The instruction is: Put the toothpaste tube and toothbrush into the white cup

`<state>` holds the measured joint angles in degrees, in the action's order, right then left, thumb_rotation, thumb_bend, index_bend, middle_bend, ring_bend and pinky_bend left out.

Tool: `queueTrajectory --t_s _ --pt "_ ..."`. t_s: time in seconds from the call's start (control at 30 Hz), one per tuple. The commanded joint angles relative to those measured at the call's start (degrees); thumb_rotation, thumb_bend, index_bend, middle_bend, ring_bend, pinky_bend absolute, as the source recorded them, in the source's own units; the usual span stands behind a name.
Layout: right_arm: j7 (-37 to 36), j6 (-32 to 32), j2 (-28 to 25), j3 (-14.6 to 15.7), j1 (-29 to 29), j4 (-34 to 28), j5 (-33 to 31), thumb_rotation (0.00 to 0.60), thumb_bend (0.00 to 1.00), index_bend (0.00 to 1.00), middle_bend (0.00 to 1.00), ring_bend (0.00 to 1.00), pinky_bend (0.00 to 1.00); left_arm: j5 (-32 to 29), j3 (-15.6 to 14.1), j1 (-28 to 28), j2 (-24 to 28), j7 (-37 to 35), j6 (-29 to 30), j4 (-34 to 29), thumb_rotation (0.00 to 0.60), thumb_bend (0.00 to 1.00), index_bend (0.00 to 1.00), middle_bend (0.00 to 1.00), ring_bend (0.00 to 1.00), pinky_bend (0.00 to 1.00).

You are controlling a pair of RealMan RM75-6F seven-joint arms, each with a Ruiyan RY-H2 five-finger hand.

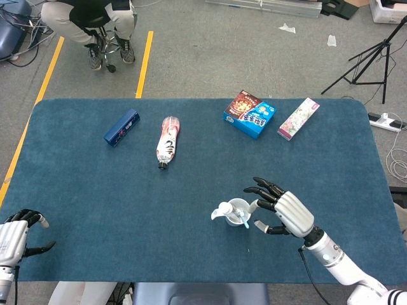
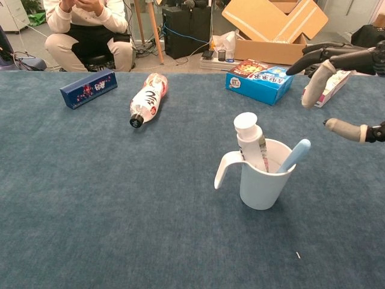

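On the dark blue felt table (image 1: 95, 203): one white plastic cup with a handle (image 2: 262, 183), one white toothpaste tube with a round cap (image 2: 248, 139), one light blue toothbrush (image 2: 295, 155). Both tube and brush inside the cup, the tube upright with the cap above the rim, the brush tilted toward the right side of the rim, only its handle end visible.

Further back, well apart from the cup: one dark blue narrow box (image 1: 121, 127), one clear plastic bottle with a red and white label (image 1: 167, 141) lying on its side, one blue snack box (image 1: 250, 114), one long pink and white carton (image 1: 298, 118). Beyond the table, one seated person (image 2: 87, 27).

Two hands. Right hand (image 1: 280, 208) just beside the cup on its right, fingers spread, nothing held, not touching brush or cup. Left hand (image 1: 18, 232) at the near left corner, far from everything, fingers partly curled with nothing in them.

Visible from the head only: the left hand, the whole table outline, yellow floor tape (image 1: 144, 62), a black tripod (image 1: 365, 63). Visible from the chest only: the height of the tube and brush above the cup rim, the cup handle (image 2: 225, 169) in profile, an open cardboard box (image 2: 274, 27) behind the table, and of the right hand merely some fingertips (image 2: 313, 93) at the picture edge.
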<state>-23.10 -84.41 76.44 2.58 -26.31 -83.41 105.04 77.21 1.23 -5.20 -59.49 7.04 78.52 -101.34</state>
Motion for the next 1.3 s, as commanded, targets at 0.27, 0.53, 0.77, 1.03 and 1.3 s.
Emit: queueTrajectory --t_s 0.27,0.53,0.77,1.03,1.3 --pt "9.8 -2.2 -3.0 -1.2 3.9 -3.1 -3.9 0.6 0.21 0.37 0.24 0.0 0.19 0.2 -0.1 0.0 -0.1 0.3 0.1 0.0 0.6 0.0 0.51 0.38 0.24 0.29" --pt "32.5 -1.0 -8.4 -4.0 9.4 -13.9 -16.7 0.6 0.21 0.37 0.2 0.0 0.19 0.7 -0.2 -0.1 -0.4 0.4 0.1 0.0 0.6 0.0 0.51 0.38 0.24 0.29" --pt "47.3 -4.2 -10.6 -5.8 14.1 -18.4 -26.2 0.6 0.21 0.37 0.14 0.0 0.16 2.8 -0.3 -0.2 -1.1 -0.8 0.9 1.0 0.6 0.0 0.51 0.38 0.24 0.29" --pt "49.9 -9.8 -8.5 -7.5 18.3 -16.5 -29.1 0.6 0.21 0.37 0.13 0.0 0.16 4.3 0.2 -0.2 -2.0 -2.3 2.2 2.1 0.6 0.0 0.51 0.37 0.23 0.29" --pt "43.9 -8.0 -8.3 -8.1 19.8 -15.3 -30.3 0.6 0.21 0.37 0.13 0.0 0.15 6.3 0.7 0.0 -3.2 -5.1 4.4 4.1 0.6 0.0 0.51 0.33 0.22 0.29"
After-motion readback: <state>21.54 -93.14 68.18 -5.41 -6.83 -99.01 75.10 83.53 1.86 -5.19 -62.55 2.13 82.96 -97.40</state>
